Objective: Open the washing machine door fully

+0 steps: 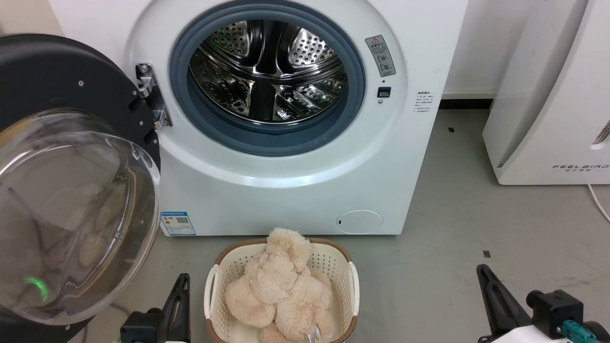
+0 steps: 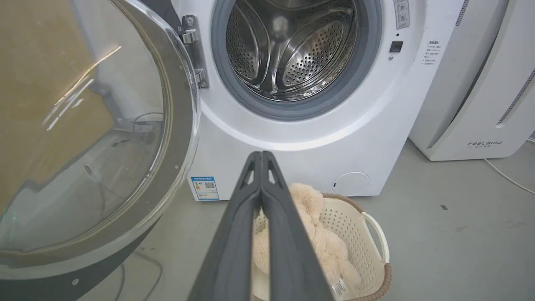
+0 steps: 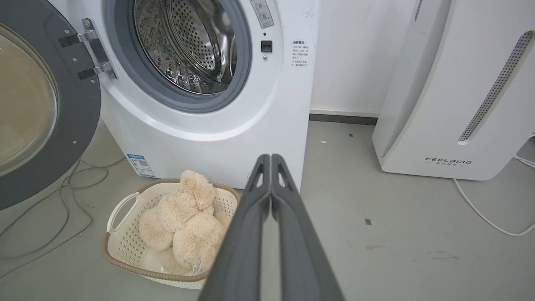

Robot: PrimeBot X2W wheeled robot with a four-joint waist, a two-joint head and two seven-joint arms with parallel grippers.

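Glossy black round washing machine door [image 1: 71, 190] stands swung wide off white front-loading washing machine [image 1: 286, 190]; our left hand [image 2: 261, 158] and right hand [image 3: 271, 158] both pinched closed, empty.

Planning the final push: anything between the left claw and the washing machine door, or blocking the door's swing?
Nothing visible. Bare floor separates the left claw from the washing machine door. The basket stands to the claw's right, off the door's arc. Cables lie on the floor under the door; what's behind it is hidden.
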